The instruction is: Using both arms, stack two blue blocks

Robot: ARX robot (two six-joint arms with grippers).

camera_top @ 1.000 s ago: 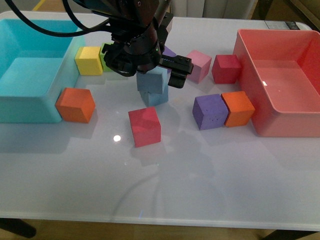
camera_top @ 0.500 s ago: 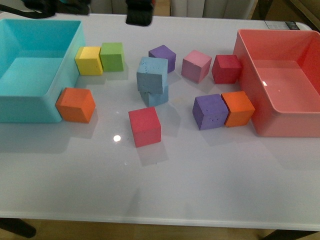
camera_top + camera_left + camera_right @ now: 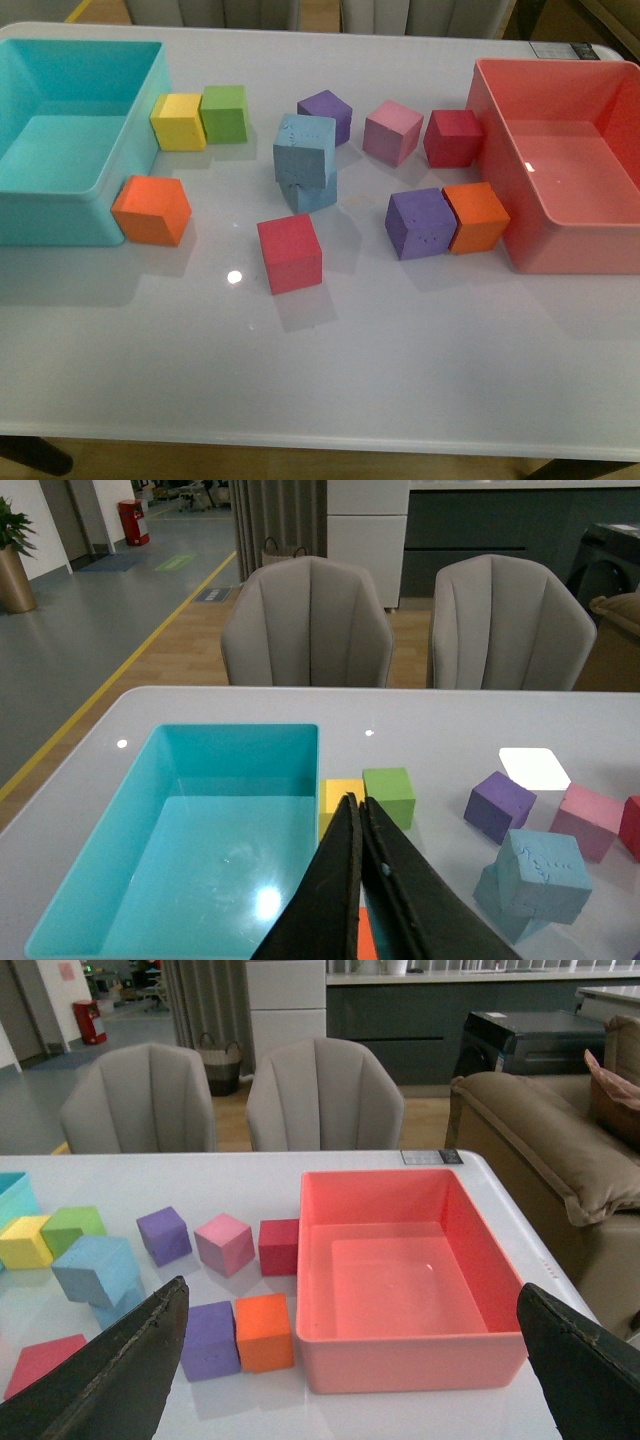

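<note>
Two sky-blue blocks stand stacked near the table's middle: the upper blue block (image 3: 305,148) rests, turned a little, on the lower blue block (image 3: 313,192). The stack also shows in the left wrist view (image 3: 543,874) and the right wrist view (image 3: 98,1269). Neither arm appears in the front view. My left gripper (image 3: 355,810) is shut and empty, high above the turquoise bin's right side. My right gripper (image 3: 350,1345) is wide open and empty, held back short of the red bin.
A turquoise bin (image 3: 130,150) stands at the left, a red bin (image 3: 500,150) at the right. Yellow (image 3: 177,121), green (image 3: 225,112), orange (image 3: 151,209), red (image 3: 290,253), purple (image 3: 420,222), orange (image 3: 477,216), pink (image 3: 392,131), dark red (image 3: 452,137) and purple (image 3: 326,111) cubes surround the stack.
One second ago an arm's gripper was at the upper blue block. It let go and both arms withdrew out of the front view. The stack stays standing.
</note>
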